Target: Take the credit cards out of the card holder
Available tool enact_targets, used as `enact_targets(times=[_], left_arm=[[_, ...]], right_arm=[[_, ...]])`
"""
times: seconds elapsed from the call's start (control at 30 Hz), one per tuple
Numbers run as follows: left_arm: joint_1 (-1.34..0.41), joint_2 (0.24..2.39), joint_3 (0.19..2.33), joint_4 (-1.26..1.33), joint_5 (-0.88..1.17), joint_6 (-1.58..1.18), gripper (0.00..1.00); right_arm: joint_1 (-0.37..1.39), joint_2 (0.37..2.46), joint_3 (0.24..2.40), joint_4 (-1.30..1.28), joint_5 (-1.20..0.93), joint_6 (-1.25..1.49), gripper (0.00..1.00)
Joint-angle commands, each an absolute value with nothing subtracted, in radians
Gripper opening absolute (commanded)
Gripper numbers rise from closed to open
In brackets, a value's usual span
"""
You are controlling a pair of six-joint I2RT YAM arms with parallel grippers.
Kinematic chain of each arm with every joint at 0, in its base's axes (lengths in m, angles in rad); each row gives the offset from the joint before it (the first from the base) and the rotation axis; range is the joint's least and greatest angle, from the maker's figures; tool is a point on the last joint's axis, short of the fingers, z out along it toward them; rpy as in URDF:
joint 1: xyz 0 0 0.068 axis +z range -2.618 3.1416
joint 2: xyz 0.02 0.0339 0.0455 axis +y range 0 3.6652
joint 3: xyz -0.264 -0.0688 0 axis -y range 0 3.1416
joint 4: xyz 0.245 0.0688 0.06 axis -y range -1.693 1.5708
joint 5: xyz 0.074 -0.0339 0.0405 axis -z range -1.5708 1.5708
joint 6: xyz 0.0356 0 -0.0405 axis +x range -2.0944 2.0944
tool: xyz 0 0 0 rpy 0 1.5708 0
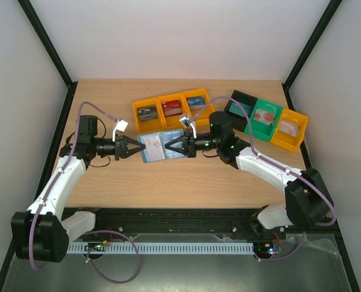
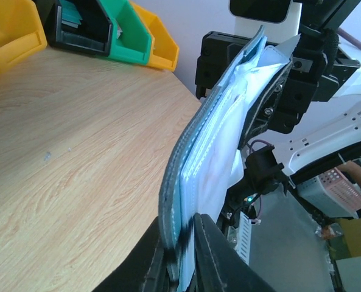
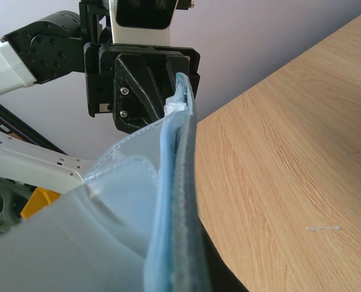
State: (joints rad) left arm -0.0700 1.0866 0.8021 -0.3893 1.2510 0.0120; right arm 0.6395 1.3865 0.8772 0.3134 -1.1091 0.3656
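Gripping stitched, clear-sleeved teal card holder (image 1: 151, 146) by one edge with right pincer, left pincer (image 1: 137, 148) closing on opposite edge.

From the left wrist, the teal-blue card holder (image 2: 198, 170) with pale clear sleeves drops out of sight between the black fingers of the left gripper (image 2: 181, 246), which the bottom edge cuts off. That the sleeves hold a card can be told from the top view. From the right wrist, the holder is a blurred mass (cropped bottom-left) hiding most of the right gripper (image 1: 169, 148).
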Motion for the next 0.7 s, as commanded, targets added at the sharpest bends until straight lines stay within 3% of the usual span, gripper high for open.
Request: enact_targets(times=[0.0,0.27,0.43,0.5,0.6,0.67], left_arm=[[-0.115,1.106,0.826,-0.320,1.227,-0.061,0.15],[-0.168,1.131,0.845,-0.301,1.220,-0.087,0.20],[-0.176,1.134,0.859,-0.303,1.279,-0.086,0.03],[-0.177,1.129,0.871,-0.333,1.291,-0.058,0.02],[-0.173,1.120,0.884,-0.388,1.312,-0.011,0.02],[-0.169,1.115,0.887,-0.402,1.304,-0.004,0.02]], right_arm=[[0.640,1.344,0.902,0.366,-1.136,0.377,0.02],[0.641,1.339,0.884,0.420,-1.152,0.419,0.02],[0.643,1.338,0.884,0.410,-1.119,0.409,0.02],[0.643,1.342,0.882,0.393,-1.061,0.399,0.03],[0.641,1.360,0.890,0.348,-0.956,0.394,0.17],[0.639,1.368,0.897,0.310,-0.926,0.375,0.44]])
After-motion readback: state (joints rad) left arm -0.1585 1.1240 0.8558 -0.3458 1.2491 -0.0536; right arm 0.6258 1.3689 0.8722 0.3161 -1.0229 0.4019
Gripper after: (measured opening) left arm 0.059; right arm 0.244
